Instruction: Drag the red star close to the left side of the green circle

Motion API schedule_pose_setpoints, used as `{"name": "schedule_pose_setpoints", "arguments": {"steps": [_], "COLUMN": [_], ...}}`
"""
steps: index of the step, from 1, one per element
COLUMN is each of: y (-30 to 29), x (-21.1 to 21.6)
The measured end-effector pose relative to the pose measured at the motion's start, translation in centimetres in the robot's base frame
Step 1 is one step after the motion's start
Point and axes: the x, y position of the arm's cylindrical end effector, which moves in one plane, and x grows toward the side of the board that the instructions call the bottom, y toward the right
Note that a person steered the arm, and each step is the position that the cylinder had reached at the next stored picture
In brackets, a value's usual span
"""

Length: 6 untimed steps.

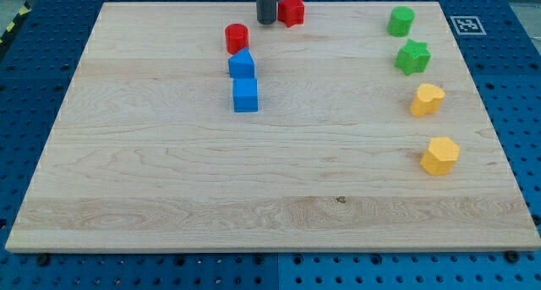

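The red star (292, 10) lies near the view's top edge of the wooden board, a little right of centre. My tip (266, 22) stands just left of it, touching or nearly touching its left side. The green circle (401, 21) sits far to the view's right of the star, near the top right corner. The rod comes down from the view's top.
A red cylinder (237, 38) lies left and below my tip. Two blue blocks (242, 65) (245, 95) sit below it. A green star (412, 57) lies below the green circle, with two yellow blocks (427, 99) (439, 155) further down. The board's edge (270, 2) is close.
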Motion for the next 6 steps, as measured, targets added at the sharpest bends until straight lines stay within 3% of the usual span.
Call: {"name": "schedule_pose_setpoints", "arguments": {"steps": [2, 6], "y": [1.0, 13.6], "x": [-1.7, 4.1]}}
